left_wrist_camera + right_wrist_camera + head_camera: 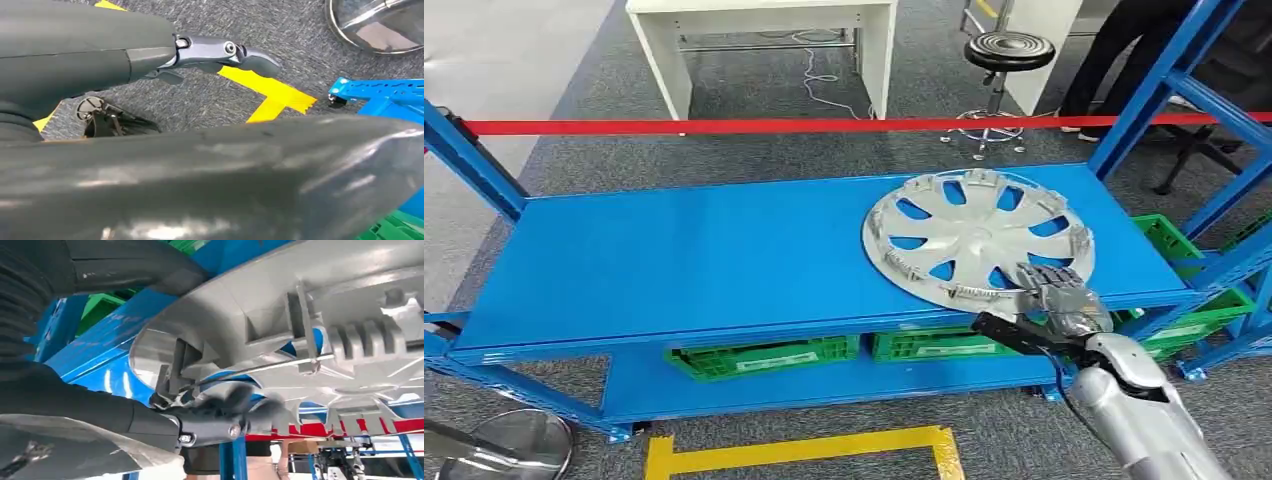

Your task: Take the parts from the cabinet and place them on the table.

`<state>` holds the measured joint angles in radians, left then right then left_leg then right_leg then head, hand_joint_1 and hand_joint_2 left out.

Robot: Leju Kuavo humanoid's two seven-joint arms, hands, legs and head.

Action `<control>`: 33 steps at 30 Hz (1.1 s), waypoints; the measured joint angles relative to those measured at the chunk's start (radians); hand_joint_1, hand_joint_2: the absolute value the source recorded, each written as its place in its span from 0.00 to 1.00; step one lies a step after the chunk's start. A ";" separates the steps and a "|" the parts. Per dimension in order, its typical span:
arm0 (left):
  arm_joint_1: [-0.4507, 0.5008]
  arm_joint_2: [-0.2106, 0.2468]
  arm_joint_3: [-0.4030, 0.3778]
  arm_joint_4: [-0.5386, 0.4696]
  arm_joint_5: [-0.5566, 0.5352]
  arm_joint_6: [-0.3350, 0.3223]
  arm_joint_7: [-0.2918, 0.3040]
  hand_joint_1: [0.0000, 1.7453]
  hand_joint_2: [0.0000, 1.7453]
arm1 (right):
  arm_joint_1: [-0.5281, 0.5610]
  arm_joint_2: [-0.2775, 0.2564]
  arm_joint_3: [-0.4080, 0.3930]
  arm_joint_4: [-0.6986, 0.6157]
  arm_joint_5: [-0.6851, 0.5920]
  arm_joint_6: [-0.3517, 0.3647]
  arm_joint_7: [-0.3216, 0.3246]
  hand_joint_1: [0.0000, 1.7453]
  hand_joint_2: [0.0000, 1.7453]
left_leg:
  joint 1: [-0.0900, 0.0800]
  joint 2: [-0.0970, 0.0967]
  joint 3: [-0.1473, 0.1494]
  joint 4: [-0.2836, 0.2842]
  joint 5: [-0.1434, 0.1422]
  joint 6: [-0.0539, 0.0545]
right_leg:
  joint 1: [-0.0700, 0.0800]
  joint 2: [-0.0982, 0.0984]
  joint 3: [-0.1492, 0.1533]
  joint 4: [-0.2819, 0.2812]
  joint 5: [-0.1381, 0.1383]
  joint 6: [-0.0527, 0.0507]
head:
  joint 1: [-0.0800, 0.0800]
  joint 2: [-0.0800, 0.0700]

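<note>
Hubcap (977, 238) rim-side up, near edge between right hand (1056, 296) fingers (235, 405)

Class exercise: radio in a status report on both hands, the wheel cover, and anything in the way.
Right hand grips wheel cover at its near rim, on blue shelf. Left hand hangs over floor, holding nothing. Nothing else on the shelf top.

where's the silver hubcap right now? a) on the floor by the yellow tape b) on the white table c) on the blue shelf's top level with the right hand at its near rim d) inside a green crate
c: the hubcap lies on the blue shelf top, and the right hand grips its near rim.
</note>
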<state>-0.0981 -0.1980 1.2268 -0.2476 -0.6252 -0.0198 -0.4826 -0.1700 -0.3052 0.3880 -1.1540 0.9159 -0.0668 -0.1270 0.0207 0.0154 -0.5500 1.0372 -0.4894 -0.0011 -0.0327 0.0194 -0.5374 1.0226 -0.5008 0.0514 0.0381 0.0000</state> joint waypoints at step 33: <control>0.010 0.013 0.016 0.000 0.019 -0.010 -0.008 0.00 0.00 | 0.012 0.000 0.071 -0.185 0.038 -0.135 -0.094 1.00 1.00 | 0.001 -0.009 -0.025 0.001 0.009 0.000 | 0.001 -0.011 -0.023 0.001 0.005 -0.001 | 0.000 0.000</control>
<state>-0.0882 -0.1850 1.2428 -0.2476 -0.6062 -0.0301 -0.4910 -0.1578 -0.3052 0.4593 -1.3387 0.9537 -0.2013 -0.2213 0.0220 0.0068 -0.5751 1.0378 -0.4802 -0.0007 -0.0314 0.0088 -0.5603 1.0233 -0.4961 0.0502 0.0378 0.0000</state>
